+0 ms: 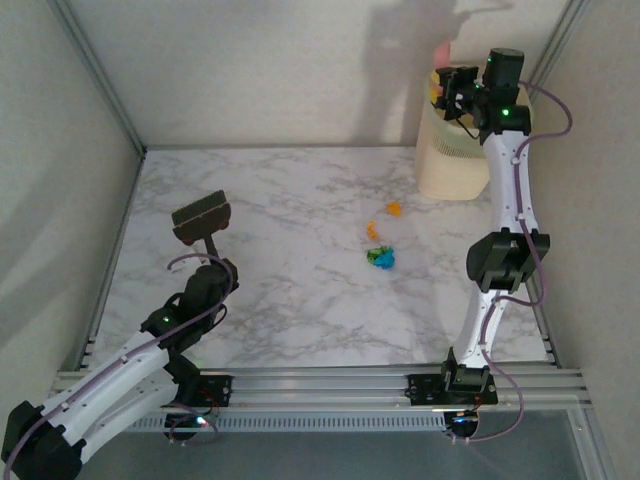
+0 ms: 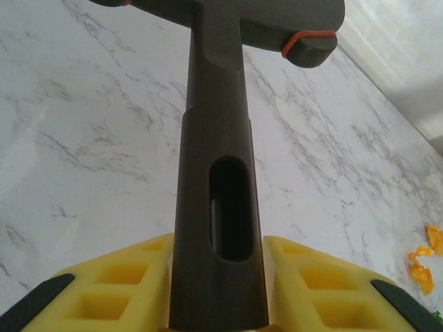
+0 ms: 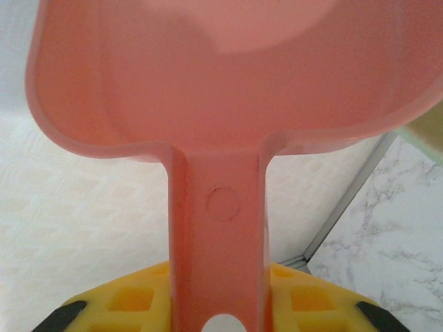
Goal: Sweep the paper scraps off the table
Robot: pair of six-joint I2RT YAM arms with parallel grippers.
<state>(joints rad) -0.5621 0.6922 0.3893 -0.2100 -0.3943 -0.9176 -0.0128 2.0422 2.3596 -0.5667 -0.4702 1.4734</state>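
As they lie, the paper scraps (image 1: pixel 381 258) run near-to-far.

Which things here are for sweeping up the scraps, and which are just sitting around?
For the job: paper scraps, table, hand brush, pink dustpan, probably the cream container for dumping.
Just there: metal rail, walls.

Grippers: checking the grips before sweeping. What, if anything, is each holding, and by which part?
The left gripper holds the dark brown hand brush by its handle; the right gripper holds the pink dustpan by its handle.
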